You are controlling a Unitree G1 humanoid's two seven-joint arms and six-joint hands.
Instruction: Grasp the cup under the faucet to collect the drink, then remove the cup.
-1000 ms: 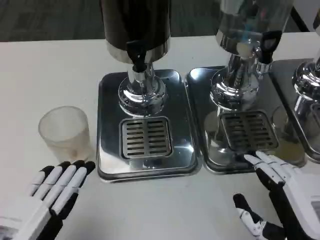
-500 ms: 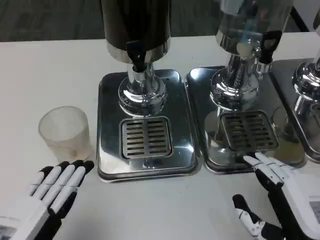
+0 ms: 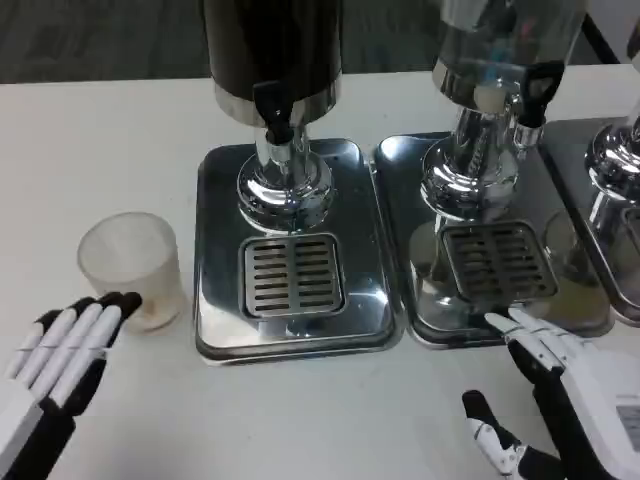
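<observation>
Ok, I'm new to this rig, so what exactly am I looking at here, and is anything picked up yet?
This is a single view from a camera on the robot's head, looking down at a white table. The left hand shows at the lower left, fingers straight, its tips close beside a translucent plastic cup standing on the table; whether they touch it I cannot tell. The right hand is at the lower right, fingers spread, near the edge of a steel drip tray. Three drink dispensers stand on such trays; the dark one has a black faucet above a slotted grate. Neither hand holds anything.
</observation>
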